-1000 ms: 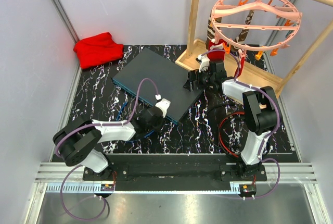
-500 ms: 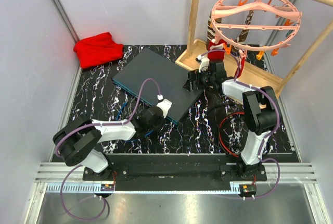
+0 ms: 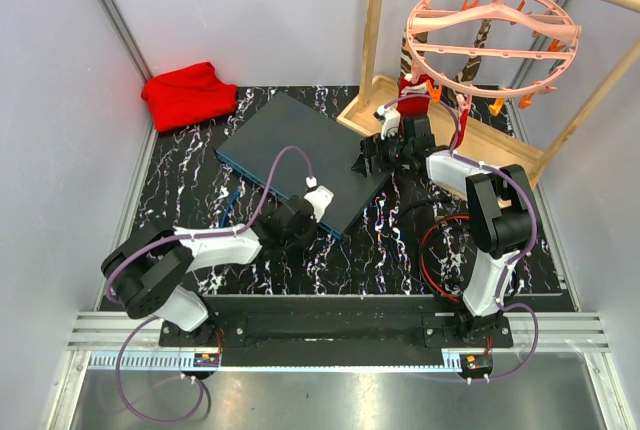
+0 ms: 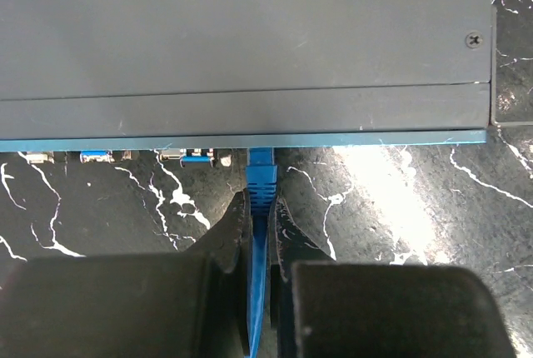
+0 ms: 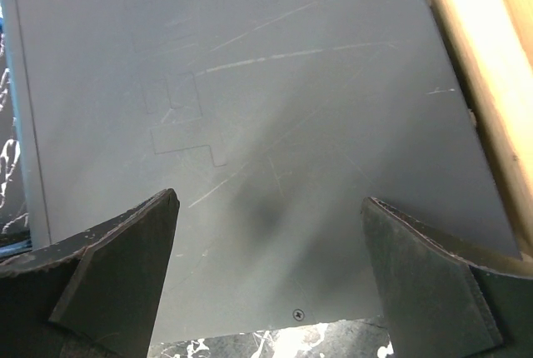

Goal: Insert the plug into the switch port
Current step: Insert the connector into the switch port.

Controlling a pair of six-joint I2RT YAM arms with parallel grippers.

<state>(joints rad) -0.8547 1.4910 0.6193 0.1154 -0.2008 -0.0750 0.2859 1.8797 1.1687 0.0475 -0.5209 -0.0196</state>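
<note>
From above, we see the switch (image 3: 300, 155) lying slantwise on the marbled black table (image 3: 180, 190), its far right corner just beside the wooden tray (image 3: 440, 120). A red cloth (image 3: 188, 93) sits well apart at the far left. A pink hanger ring (image 3: 490, 35) hangs over the tray, and a red cable (image 3: 437, 250) loops near the right arm's base. The left gripper (image 3: 300, 218) is at the switch's near edge, and the right gripper (image 3: 370, 160) is over its right corner.

In the left wrist view, we find the fingers (image 4: 231, 229) pinched narrowly on the blue plug (image 4: 260, 176). Its tip meets the teal front edge just right of the small sockets (image 4: 193, 156). How deep it sits we cannot tell.

In the right wrist view, the claw is spread wide over the switch, whose grey top shows between the two pads. The tray's pale wood is at the right.
</note>
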